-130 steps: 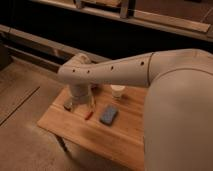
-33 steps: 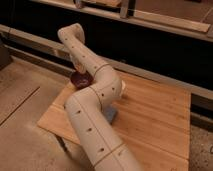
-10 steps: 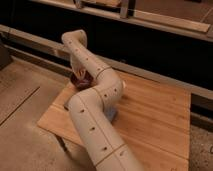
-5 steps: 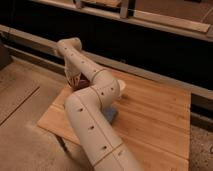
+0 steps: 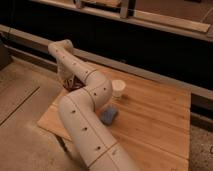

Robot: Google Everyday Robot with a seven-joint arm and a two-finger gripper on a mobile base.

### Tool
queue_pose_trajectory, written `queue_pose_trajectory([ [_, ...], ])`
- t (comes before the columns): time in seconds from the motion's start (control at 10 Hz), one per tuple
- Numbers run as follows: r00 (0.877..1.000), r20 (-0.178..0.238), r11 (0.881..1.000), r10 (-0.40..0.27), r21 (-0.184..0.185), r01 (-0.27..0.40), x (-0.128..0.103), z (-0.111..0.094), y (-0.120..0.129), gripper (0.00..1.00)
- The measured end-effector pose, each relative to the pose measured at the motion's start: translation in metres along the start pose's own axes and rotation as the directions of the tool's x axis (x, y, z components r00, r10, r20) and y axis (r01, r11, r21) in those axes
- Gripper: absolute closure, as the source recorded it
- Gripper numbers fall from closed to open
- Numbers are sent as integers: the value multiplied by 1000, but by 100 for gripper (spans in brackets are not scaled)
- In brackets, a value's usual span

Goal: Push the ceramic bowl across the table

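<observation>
The dark maroon ceramic bowl (image 5: pixel 72 86) is held in my gripper above the left edge of the wooden table (image 5: pixel 155 117), mostly hidden behind my arm. My gripper (image 5: pixel 67 81) hangs down from the bent wrist at the upper left and is right at the bowl, on its left side. My white arm runs from the bottom centre up over the table's left part and covers much of the bowl.
A white cup (image 5: pixel 118 88) stands upright near the table's middle back. A flat blue sponge (image 5: pixel 109 115) lies in front of it, beside my arm. A dark wall with a metal rail runs behind the table. Bare floor lies to the left.
My wrist and gripper have swung left and lower toward the table's left corner. The bowl has shifted left with them.
</observation>
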Motion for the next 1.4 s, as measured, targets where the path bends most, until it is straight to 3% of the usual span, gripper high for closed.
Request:
queue_pose_trajectory([
  [0.3, 999, 19, 999, -46, -4, 46, -4, -7, 11, 100],
  [1.4, 999, 14, 999, -50, -3, 50, -4, -4, 12, 100],
])
